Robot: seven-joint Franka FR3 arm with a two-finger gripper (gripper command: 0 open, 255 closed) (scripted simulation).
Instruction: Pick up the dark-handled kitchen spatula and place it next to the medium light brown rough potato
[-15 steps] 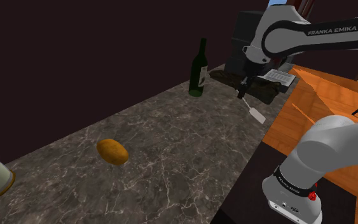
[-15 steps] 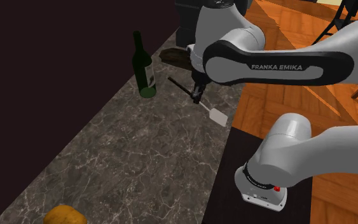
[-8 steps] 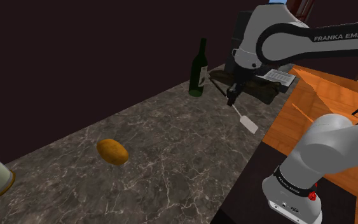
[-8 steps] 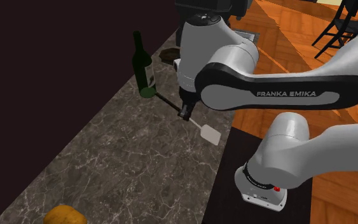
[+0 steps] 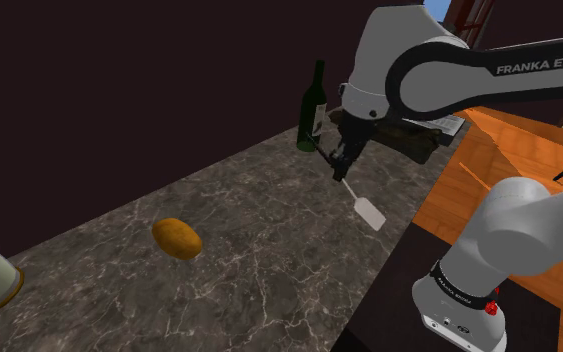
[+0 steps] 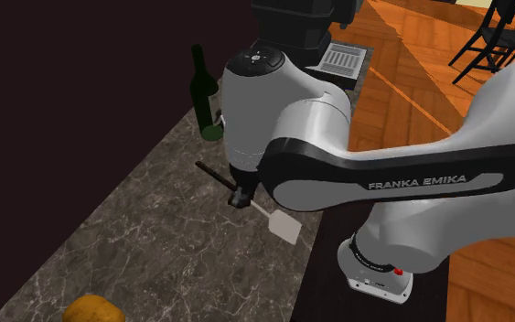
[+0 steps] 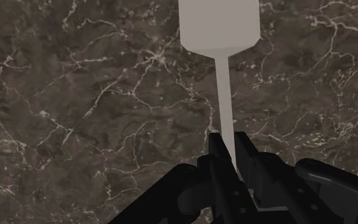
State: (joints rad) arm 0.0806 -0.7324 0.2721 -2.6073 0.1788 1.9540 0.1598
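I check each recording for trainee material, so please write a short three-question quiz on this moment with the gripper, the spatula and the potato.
1. True or false: the gripper is shut on the spatula.
2. Yes or no: does the spatula already lie next to the potato?
3. Pick one: in the shoulder view, what stands nearest the gripper? A. the potato B. the dark green bottle C. a white mug

Key: 1 true, the fingers clasp its shaft. 2 no, a stretch of marbled counter lies between them. 3 B.
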